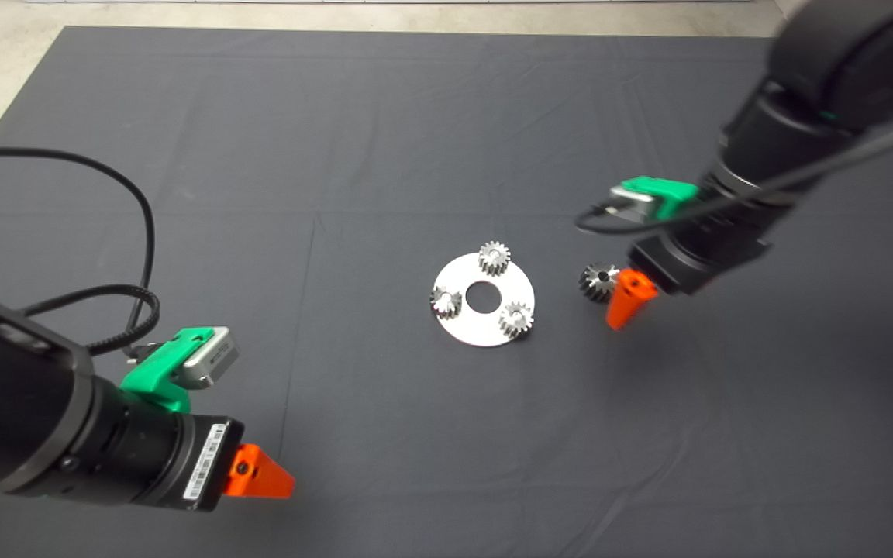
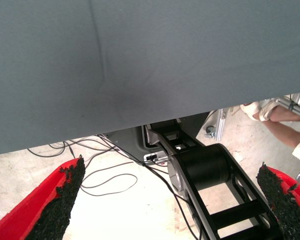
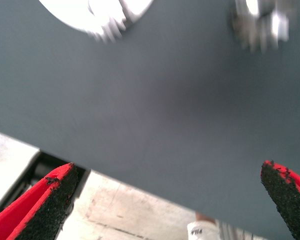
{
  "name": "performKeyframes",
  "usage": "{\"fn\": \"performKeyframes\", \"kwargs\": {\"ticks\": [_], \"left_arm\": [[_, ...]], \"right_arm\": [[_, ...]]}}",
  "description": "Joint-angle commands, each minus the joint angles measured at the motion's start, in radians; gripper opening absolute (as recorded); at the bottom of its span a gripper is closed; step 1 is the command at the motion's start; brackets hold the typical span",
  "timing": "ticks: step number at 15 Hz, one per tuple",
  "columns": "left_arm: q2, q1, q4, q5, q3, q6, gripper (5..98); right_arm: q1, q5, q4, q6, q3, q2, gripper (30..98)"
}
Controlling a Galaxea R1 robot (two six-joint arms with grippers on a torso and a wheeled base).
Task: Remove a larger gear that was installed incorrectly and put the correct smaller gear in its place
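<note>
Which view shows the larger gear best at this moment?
The head view: the larger gear lies on the mat beside the round plate, next to the right gripper, whole and sharp. The right wrist view catches it blurred at the frame edge. The left wrist view misses it.

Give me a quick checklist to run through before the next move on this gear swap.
1. Larger gear off the disc, lying on the mat: ok.
2. Three small gears seated on the disc: ok.
3. Right gripper open, beside the larger gear, not holding it: ok.
4. Left gripper open and parked at the mat's near left: ok.
5. Small gears fully pressed down: cannot tell.
</note>
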Motion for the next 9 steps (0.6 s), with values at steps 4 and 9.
{"fn": "performKeyframes", "kwargs": {"ticks": [4,9], "left_arm": [[-0.018,-0.012,-0.013,-0.003,0.013,0.004,88.3],[-0.015,-0.012,-0.013,-0.004,0.013,0.004,88.3]], "right_arm": [[0.028,-0.046,-0.052,-0.297,-0.565,0.454,97.0],[0.019,-0.11,-0.054,-0.289,-0.243,0.296,97.0]]}}
